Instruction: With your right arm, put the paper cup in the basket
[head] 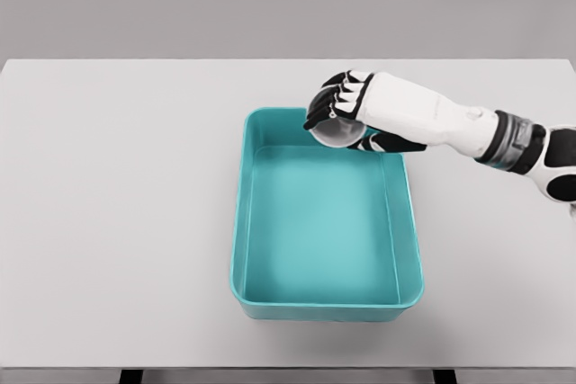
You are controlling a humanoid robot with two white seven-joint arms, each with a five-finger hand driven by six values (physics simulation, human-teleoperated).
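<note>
A teal rectangular basket [246, 222] sits in the middle of the white table. My right hand [346, 110] hovers over the basket's far right corner. Its black fingers are curled around a white paper cup [337, 132], which lies on its side in the grasp with its round end facing me. The cup hangs just above the basket's back rim, over the inside. The right arm reaches in from the right edge. The basket holds nothing inside. My left arm is out of sight.
The white table [117, 204] spans the whole view, with its front edge near the bottom of the picture. A plain grey wall stands behind the table.
</note>
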